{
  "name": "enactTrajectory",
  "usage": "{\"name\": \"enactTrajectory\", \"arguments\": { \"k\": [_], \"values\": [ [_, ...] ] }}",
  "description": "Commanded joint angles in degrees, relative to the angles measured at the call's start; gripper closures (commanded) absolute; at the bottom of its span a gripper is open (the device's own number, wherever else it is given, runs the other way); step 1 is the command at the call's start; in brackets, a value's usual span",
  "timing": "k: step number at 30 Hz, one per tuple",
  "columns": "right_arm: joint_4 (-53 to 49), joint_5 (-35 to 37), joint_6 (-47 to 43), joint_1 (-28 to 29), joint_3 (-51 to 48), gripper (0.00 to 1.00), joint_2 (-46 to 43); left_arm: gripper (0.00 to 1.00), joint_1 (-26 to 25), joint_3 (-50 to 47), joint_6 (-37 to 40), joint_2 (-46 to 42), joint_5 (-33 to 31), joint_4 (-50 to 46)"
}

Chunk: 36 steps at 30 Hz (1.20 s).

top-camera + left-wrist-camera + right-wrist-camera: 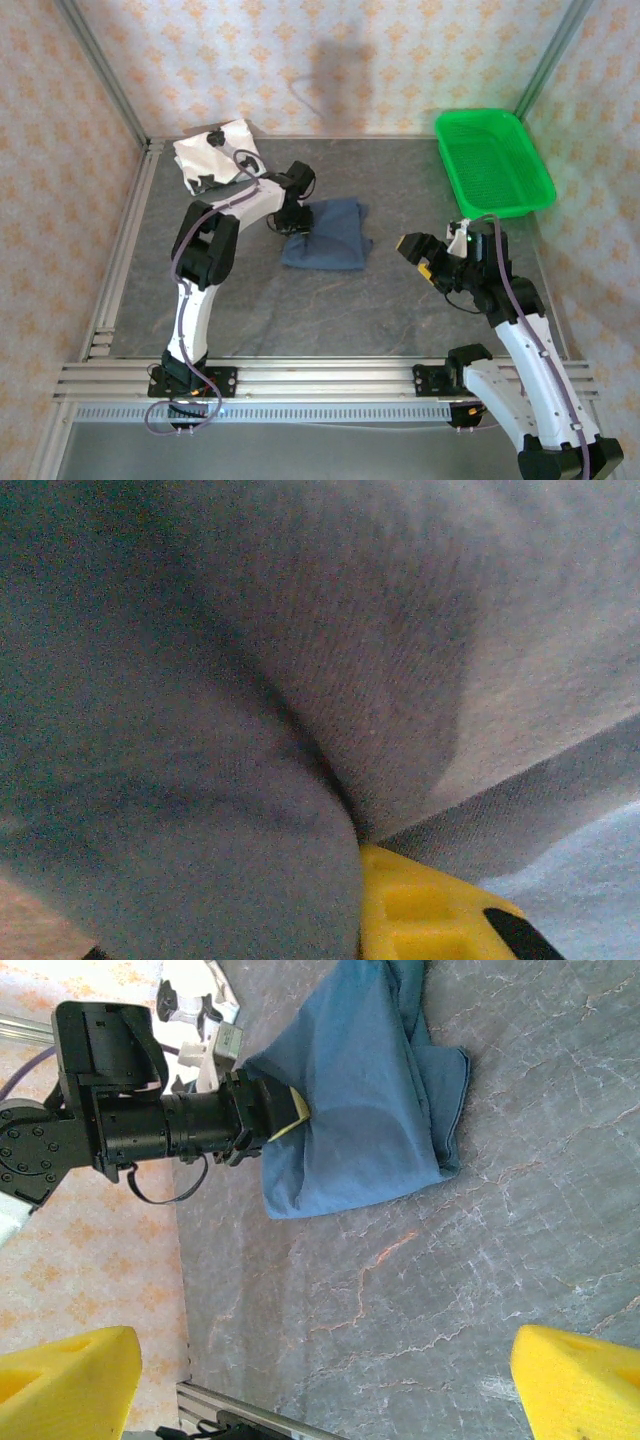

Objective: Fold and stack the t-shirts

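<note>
Table [330, 300] front bare | left tool [299, 224] clamps navy shirt [337, 236] edge | right tool [421, 258] apart

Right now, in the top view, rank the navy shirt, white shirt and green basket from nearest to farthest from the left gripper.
1. navy shirt, pinched by the left gripper
2. white shirt, back left
3. green basket, back right
</note>
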Motion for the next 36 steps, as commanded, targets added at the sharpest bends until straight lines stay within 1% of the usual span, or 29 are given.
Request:
{"name": "enactTrajectory", "arguments": {
  "k": [1,3,5,10,17,18,19,24,28,31,36],
  "values": [
    [-0.8,-0.4,0.5,0.1,1.0,0.05,-0.7,0.94,-1.0,1.8,1.5,0.7,-5.3,-1.8],
    [-1.0,-0.5,0.5,0.0,1.1,0.05,-0.7,1.0,-1.0,3.7,3.0,-1.1,-8.7,-3.3],
    [-1.0,-0.6,0.4,0.1,1.2,0.05,-0.8,1.0,-1.0,6.5,5.1,-2.8,-11.7,-5.0],
    [0.3,-0.9,0.8,0.0,1.1,0.04,-0.3,1.0,-0.8,14.9,10.8,-4.1,-15.9,-9.3],
    [3.6,-2.4,1.5,0.1,1.3,0.03,0.6,1.0,-0.1,27.6,17.9,-1.9,-17.6,-14.8],
    [4.2,-2.6,1.6,0.1,1.3,0.02,0.6,1.0,-0.1,29.4,18.6,-1.6,-18.0,-15.6],
    [5.0,-2.9,1.8,0.1,1.1,0.0,0.6,1.0,0.0,30.7,19.4,-1.4,-18.0,-16.1],
    [10.7,-4.8,3.4,0.1,0.6,0.0,0.3,1.0,0.6,35.2,21.7,-1.6,-15.7,-15.1],
    [14.1,-5.4,3.9,0.1,0.6,0.01,0.8,1.0,1.2,43.2,23.9,1.0,-16.1,-17.9],
    [16.0,-6.2,4.3,0.1,0.8,0.01,1.8,1.0,2.8,47.0,24.0,2.2,-15.1,-18.1],
    [17.1,-6.6,4.1,0.1,1.8,0.01,4.1,1.0,6.2,50.6,23.8,3.1,-13.0,-15.8]
  ]
}}
